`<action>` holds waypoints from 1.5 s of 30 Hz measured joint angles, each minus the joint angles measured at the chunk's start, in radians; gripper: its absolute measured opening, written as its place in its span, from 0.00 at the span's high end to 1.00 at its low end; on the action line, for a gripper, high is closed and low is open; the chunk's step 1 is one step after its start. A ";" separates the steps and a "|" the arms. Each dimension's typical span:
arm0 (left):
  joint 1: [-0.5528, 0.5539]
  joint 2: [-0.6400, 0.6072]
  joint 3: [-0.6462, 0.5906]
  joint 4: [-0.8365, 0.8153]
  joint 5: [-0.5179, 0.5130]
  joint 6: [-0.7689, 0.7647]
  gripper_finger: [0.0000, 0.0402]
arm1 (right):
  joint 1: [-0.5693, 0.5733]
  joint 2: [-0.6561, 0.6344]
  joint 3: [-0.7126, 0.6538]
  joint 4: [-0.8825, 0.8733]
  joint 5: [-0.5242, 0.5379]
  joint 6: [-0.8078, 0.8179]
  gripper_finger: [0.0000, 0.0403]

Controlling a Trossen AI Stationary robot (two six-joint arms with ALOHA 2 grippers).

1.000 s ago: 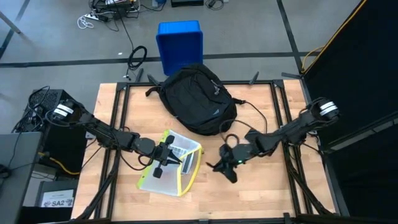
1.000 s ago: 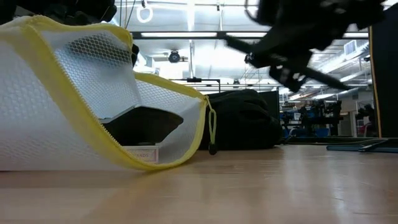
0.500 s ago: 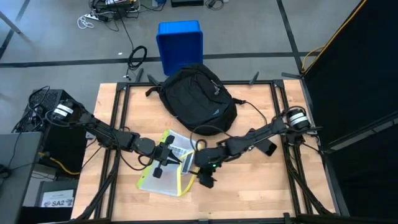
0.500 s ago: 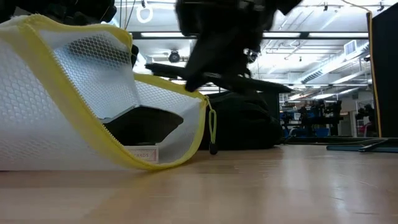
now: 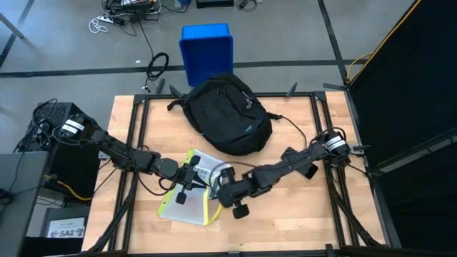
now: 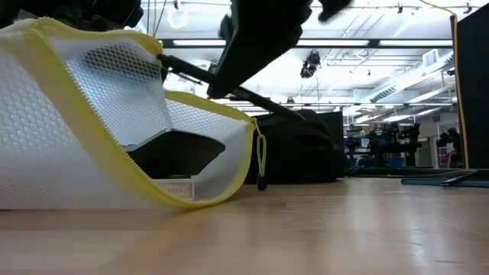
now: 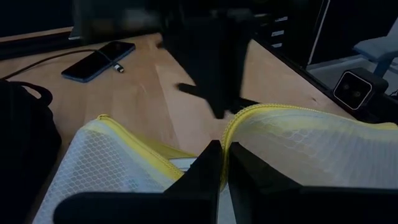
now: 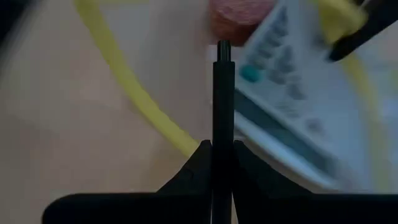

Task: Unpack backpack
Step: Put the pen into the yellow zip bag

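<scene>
The black backpack (image 5: 228, 114) lies at the table's far middle, and no gripper touches it. Nearer, a white mesh pouch (image 5: 191, 196) with yellow zip trim rests its bottom (image 6: 92, 195) on the table. One side of its mouth is held up by my left gripper (image 7: 222, 149), which is shut on it. My right gripper (image 5: 218, 187) is shut and slants down over the pouch's open mouth. Its tips (image 8: 222, 46) point at a grey keypad device (image 8: 280, 93) and a reddish thing (image 8: 239, 15) inside. My left gripper pinches the pouch's yellow zip edge (image 7: 231, 127) between its two fingers, coming nearly level from the table's left. That edge is raised (image 6: 149, 42), the mesh hangs slack below it, and the pouch's bottom stays on the table. Whether my right gripper touches the pouch or its contents, I cannot tell.
A phone (image 5: 308, 170) on a cable lies on the table's right part, under the right arm. A blue bin (image 5: 207, 48) stands on the floor beyond the far edge. A small card box (image 6: 172, 189) lies inside the pouch. Bare wood lies along the near edge.
My right gripper has swept from the table's middle right toward the left edge, until it came over the pouch's mouth. It rolled its wrist, tipped its fingers downward and stayed shut. My left gripper and the pouch have kept still.
</scene>
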 joint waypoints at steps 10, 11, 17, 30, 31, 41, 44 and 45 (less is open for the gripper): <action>0.000 0.000 0.000 0.009 0.000 -0.001 1.00 | 0.056 0.067 -0.001 0.067 0.275 -0.555 0.98; 0.000 0.000 0.000 0.007 0.000 -0.001 1.00 | 0.060 0.076 -0.001 0.084 0.289 -0.599 0.98; 0.002 0.000 0.000 0.008 0.000 0.004 1.00 | 0.073 0.104 0.000 0.207 0.312 -0.783 0.98; 0.002 0.000 0.000 0.026 0.000 0.015 1.00 | 0.021 0.111 -0.001 0.272 0.213 -0.795 0.99; 0.002 0.000 0.000 0.026 0.000 0.015 1.00 | 0.019 0.111 -0.001 0.272 0.200 -0.793 0.99; 0.002 0.000 0.000 0.033 0.000 0.018 1.00 | -0.001 0.111 -0.001 0.309 0.196 -0.698 0.94; 0.002 0.000 0.000 0.033 0.000 0.018 1.00 | -0.007 0.111 -0.001 0.313 0.196 -0.708 0.89; 0.002 0.000 0.000 0.032 0.000 0.018 1.00 | -0.007 0.111 -0.001 0.314 0.196 -0.713 0.88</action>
